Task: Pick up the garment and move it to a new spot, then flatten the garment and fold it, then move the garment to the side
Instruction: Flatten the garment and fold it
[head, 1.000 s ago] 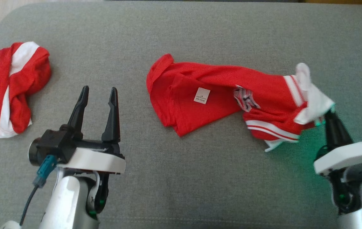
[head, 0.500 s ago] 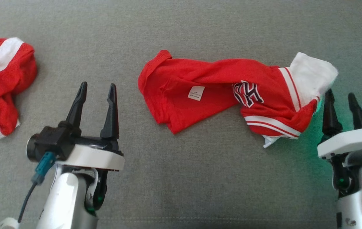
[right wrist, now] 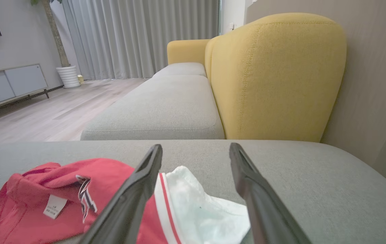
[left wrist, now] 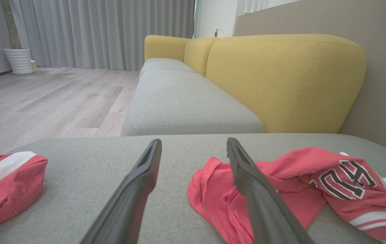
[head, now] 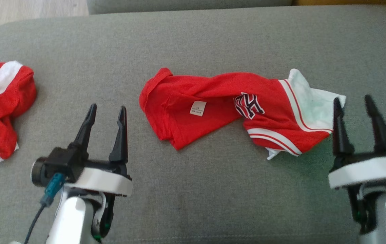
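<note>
1. Garment (head: 220, 91): red with white trim, lying crumpled and unfolded on the grey cushion (head: 193, 40). It is stretched sideways. A white label (head: 198, 108) faces up on its left half. Dark lettering (head: 249, 105) shows at its middle, and a white panel (head: 315, 105) forms its right end.

2. Right hand (head: 352, 98): at the garment's right end, on the near side. The two fingers stand wide apart and grip nothing. In the right wrist view the white panel lies below and between the fingers. Whether the left finger touches the cloth cannot be told.

3. Left hand (head: 108, 107): to the left of the garment and nearer the robot, well apart from the cloth. The fingers stand apart and are empty. In the left wrist view the garment's red left end shows just behind the right finger.

4. Second red-and-white garment (head: 6, 101): bunched up far to the left of the garment, on the same cushion.

5. Yellow sofa back (left wrist: 281, 81): beyond the garment, in both wrist views.
</note>
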### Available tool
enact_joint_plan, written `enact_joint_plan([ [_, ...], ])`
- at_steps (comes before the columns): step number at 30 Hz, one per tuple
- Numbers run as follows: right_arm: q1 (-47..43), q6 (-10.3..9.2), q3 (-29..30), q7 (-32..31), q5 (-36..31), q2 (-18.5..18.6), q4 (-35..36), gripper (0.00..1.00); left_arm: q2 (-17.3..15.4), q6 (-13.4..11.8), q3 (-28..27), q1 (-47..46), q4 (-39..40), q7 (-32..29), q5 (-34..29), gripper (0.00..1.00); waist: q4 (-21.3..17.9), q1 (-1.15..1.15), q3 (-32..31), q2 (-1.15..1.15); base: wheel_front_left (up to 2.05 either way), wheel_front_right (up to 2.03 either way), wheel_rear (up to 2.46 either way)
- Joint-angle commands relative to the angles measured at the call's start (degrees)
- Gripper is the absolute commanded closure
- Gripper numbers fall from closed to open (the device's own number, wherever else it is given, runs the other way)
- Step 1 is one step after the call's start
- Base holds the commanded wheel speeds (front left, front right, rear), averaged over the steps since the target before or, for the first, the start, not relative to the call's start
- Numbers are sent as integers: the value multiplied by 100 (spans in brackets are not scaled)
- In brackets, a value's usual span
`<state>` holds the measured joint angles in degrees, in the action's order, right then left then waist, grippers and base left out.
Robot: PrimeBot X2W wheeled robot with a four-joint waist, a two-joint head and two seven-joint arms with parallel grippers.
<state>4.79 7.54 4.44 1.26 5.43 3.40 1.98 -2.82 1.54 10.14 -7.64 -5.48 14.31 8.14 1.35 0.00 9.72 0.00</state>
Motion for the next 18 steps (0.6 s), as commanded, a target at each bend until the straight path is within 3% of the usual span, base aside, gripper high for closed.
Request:
enact_joint_plan([
  [1, -52, -5, -192, -50, -43, 17, 309, 0, -81, 3, -184, -68, 156, 69, -64, 0, -30, 0, -61, 0, 0, 0, 0],
  [18, -423, -5, -312, -245, -13, -47, 631, 0, -111, -38, -41, 35, 20, 59, -90, 0, -94, 0, -93, 0, 0, 0, 0],
])
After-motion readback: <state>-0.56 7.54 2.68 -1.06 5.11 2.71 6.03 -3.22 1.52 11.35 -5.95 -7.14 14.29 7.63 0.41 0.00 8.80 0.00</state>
